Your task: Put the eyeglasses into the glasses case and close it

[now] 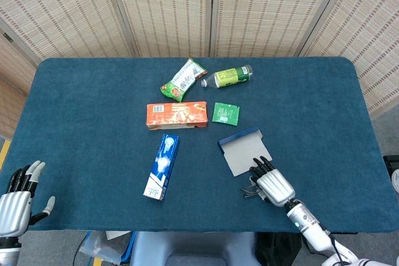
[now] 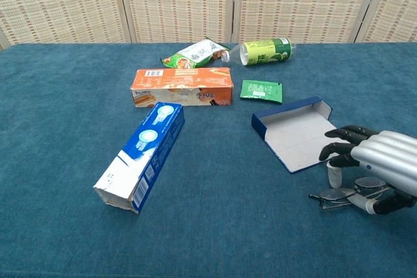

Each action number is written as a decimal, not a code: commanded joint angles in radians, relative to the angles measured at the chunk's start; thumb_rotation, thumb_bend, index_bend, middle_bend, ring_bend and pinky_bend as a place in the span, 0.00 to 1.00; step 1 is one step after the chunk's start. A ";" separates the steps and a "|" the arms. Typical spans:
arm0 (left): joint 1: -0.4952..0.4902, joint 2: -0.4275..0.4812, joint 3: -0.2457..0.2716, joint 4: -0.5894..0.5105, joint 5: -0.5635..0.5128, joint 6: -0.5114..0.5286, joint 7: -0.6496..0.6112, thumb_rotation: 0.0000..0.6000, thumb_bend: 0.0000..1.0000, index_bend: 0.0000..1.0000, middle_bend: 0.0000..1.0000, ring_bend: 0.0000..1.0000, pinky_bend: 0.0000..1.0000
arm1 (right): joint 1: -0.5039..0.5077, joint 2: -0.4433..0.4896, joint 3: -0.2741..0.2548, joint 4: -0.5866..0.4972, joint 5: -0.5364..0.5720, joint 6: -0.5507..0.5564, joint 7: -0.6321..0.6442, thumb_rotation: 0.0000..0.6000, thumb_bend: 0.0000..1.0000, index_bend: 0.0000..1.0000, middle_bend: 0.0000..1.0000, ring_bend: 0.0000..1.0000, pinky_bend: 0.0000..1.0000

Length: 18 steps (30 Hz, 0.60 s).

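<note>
The eyeglasses lie on the blue cloth near the front right, thin dark frame with clear lenses. My right hand hangs low right over them, fingers spread and bent down, thumb beside the frame. I see no grip on them. In the head view the right hand hides most of the eyeglasses. The glasses case lies open and flat just beyond the fingertips, blue outside and grey inside, and shows in the head view as the case. My left hand hovers open at the table's front left corner.
A blue light bulb box lies front left of centre. An orange box, a green sachet, a snack bag and a green bottle lie further back. The table's front edge is close behind the right hand.
</note>
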 commanded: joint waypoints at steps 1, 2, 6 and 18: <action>0.000 -0.001 0.000 0.001 -0.001 -0.001 0.000 1.00 0.36 0.00 0.00 0.00 0.00 | 0.002 -0.002 -0.001 0.006 -0.001 0.012 0.008 1.00 0.45 0.51 0.24 0.00 0.00; 0.000 -0.001 0.000 0.002 -0.002 -0.002 -0.001 1.00 0.36 0.00 0.00 0.00 0.00 | 0.002 -0.001 0.000 0.006 0.000 0.017 0.012 1.00 0.45 0.51 0.24 0.00 0.00; -0.002 -0.003 -0.001 0.004 -0.001 -0.005 0.000 1.00 0.36 0.00 0.00 0.00 0.00 | 0.008 0.009 0.013 0.001 0.008 0.032 0.020 1.00 0.45 0.51 0.24 0.00 0.00; -0.006 -0.008 -0.001 0.000 -0.001 -0.014 0.010 1.00 0.36 0.00 0.00 0.00 0.00 | 0.116 0.019 0.127 -0.005 0.068 -0.019 -0.038 1.00 0.45 0.51 0.24 0.00 0.00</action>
